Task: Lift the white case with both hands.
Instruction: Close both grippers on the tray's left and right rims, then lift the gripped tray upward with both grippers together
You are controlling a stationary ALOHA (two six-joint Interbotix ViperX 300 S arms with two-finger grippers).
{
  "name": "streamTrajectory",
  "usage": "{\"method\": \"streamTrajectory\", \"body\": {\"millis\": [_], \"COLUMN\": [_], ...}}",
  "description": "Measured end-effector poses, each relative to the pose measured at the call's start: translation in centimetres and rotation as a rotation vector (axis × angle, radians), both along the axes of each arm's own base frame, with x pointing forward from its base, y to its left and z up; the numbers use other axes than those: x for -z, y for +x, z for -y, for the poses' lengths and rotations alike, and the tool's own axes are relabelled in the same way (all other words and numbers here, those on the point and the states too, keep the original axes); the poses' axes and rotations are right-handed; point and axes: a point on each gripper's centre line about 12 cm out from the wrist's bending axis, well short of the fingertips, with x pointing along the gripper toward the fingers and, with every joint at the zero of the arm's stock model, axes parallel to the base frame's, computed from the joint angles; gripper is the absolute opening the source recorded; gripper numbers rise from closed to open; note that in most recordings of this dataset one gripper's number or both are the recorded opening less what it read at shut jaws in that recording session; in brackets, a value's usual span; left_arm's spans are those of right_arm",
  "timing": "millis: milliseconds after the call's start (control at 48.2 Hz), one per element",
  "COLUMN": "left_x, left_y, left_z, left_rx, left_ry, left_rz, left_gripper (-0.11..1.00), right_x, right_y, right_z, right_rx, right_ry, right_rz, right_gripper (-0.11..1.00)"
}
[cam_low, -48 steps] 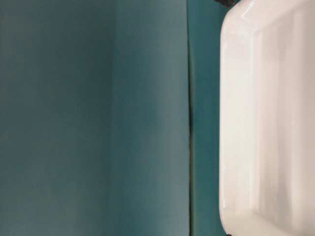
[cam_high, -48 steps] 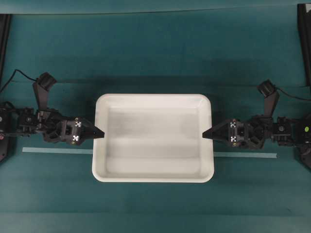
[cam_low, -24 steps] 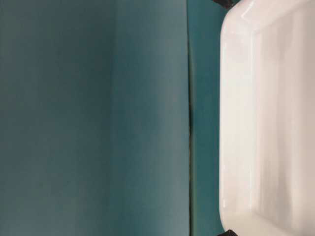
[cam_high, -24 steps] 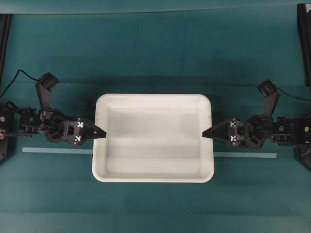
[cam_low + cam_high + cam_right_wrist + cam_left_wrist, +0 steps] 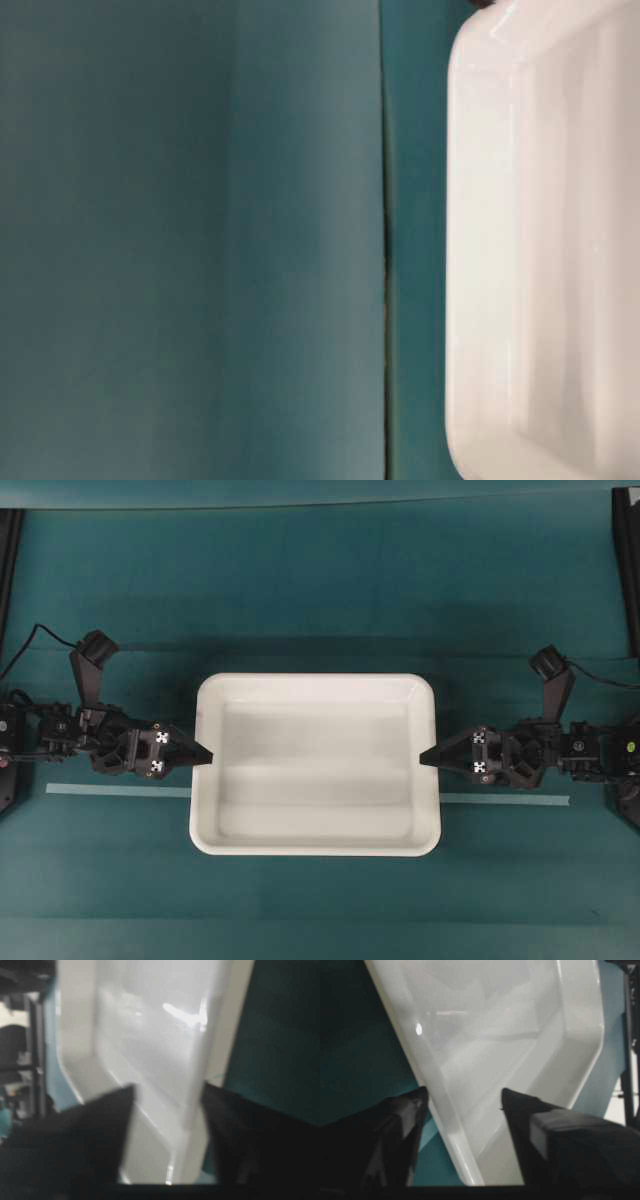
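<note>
Glossy white case (image 5: 315,765), round-cornered, lies on teal cloth (image 5: 320,590).

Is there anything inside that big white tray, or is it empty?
Empty. In the overhead view the white case shows only its bare glossy floor and rim, and both wrist views see nothing inside it either.

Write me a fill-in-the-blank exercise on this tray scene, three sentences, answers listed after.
1. The large white glossy plastic tray rests on a cloth coloured ____.
2. The left black gripper has one jaw inside the tray and one outside, so its jaws straddle the tray's ____.
3. The right black gripper meets the tray's ____ short side in the overhead view.

Missing words: teal; rim; right
</note>
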Motion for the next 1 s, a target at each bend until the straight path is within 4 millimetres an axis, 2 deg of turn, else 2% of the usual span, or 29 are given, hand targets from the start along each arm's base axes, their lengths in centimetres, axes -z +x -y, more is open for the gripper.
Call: {"method": "streamTrajectory", "body": {"millis": [145,228,270,561,997], "left_x": [0.03,0.05,0.1,0.69,0.64], "left_y": [-0.02,-0.03,-0.09,-0.33,-0.22], "left_z": [-0.01,-0.05,-0.08,-0.1,-0.1], "left_rx": [0.0,0.001,0.002,-0.001,-0.001], "left_ry": [0.002,0.007,0.009,0.006,0.005], "left_rz": [-0.003,-0.005,-0.008,-0.071,-0.074], "left_gripper": [0.32,0.14,0.1,0.09,0.09], "right_x": [0.5,0.7,0.73,0.67,0.59], "right_y": [-0.13,-0.07,-0.03,0.39,0.62], "right_z": [-0.06,0.02,-0.02,-0.04,-0.06], "right_rx": [0.0,0.012,0.013,0.021,0.025], "right_ry": [0.01,0.02,0.024,0.039,0.048], "right_rz": [-0.05,-0.076,-0.083,-0.091,-0.089], "right_gripper": [0.14,0.12,0.11,0.11,0.11]}}
